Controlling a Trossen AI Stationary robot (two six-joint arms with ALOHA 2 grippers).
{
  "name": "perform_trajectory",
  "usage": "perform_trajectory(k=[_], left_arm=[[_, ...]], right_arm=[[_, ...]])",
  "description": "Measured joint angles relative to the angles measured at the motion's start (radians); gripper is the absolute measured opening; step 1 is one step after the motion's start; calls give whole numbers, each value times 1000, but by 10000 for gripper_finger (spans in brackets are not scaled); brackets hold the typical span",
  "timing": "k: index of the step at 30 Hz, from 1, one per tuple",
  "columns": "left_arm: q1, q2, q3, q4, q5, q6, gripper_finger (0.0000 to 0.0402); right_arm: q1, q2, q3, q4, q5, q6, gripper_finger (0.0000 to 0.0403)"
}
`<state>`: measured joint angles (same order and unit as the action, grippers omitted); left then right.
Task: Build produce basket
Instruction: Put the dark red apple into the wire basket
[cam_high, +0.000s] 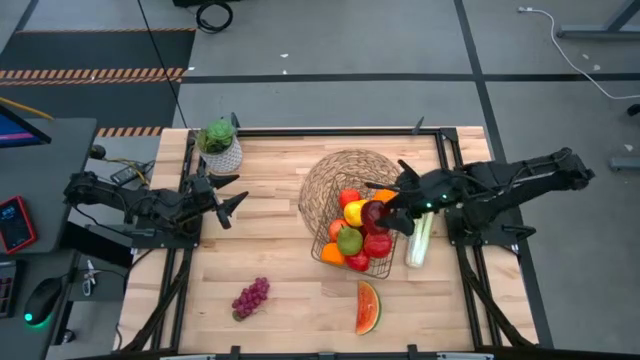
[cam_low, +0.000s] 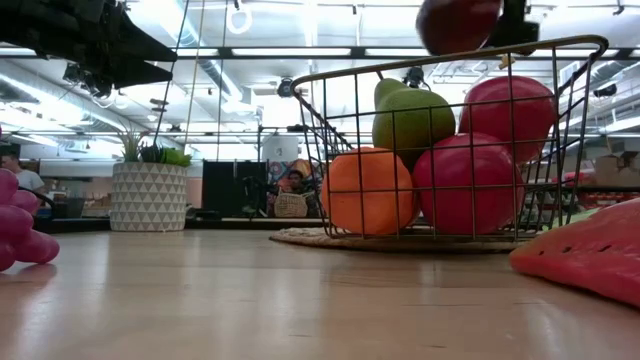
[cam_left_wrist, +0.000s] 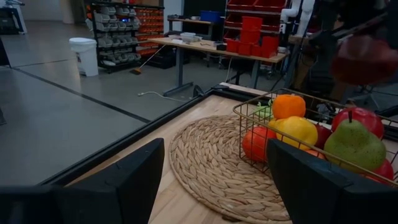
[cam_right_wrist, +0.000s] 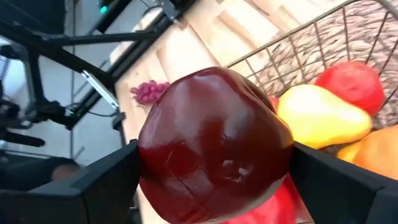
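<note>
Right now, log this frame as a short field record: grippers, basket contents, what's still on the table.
right gripper: over the basket, shut on dark red apple
left gripper: open, empty, near the plant pot
in basket: pear, orange, red apples, yellow pieces
still on table: grapes, watermelon slice, celery stalk

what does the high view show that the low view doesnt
Only the high view shows the celery stalk lying beside the basket, the whole woven mat under it, the right gripper gripping a dark red apple over the basket, and the left gripper waiting open near the potted plant.

Only the low view shows the room behind the table, with a person far back.

Both show the basket of fruit, the grapes, the watermelon slice, the plant and the apple.
</note>
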<state>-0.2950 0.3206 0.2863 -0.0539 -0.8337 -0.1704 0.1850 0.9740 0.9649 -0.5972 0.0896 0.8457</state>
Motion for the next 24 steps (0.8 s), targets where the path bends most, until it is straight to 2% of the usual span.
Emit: perform_trajectory(k=[6, 10, 15, 24], left_arm=[[0, 0, 0, 0, 0, 0, 288], [0, 0, 0, 0, 0, 0, 288], [0, 0, 0, 0, 0, 0, 288], [0, 0, 0, 0, 0, 0, 288]], right_arm=[[-82, 61, 43, -23, -60, -121, 388], [-112, 131, 128, -149, -59, -218, 388], [-131, 237, 250, -325, -20, -334, 388], [-143, 395, 442, -542, 78, -509, 388]])
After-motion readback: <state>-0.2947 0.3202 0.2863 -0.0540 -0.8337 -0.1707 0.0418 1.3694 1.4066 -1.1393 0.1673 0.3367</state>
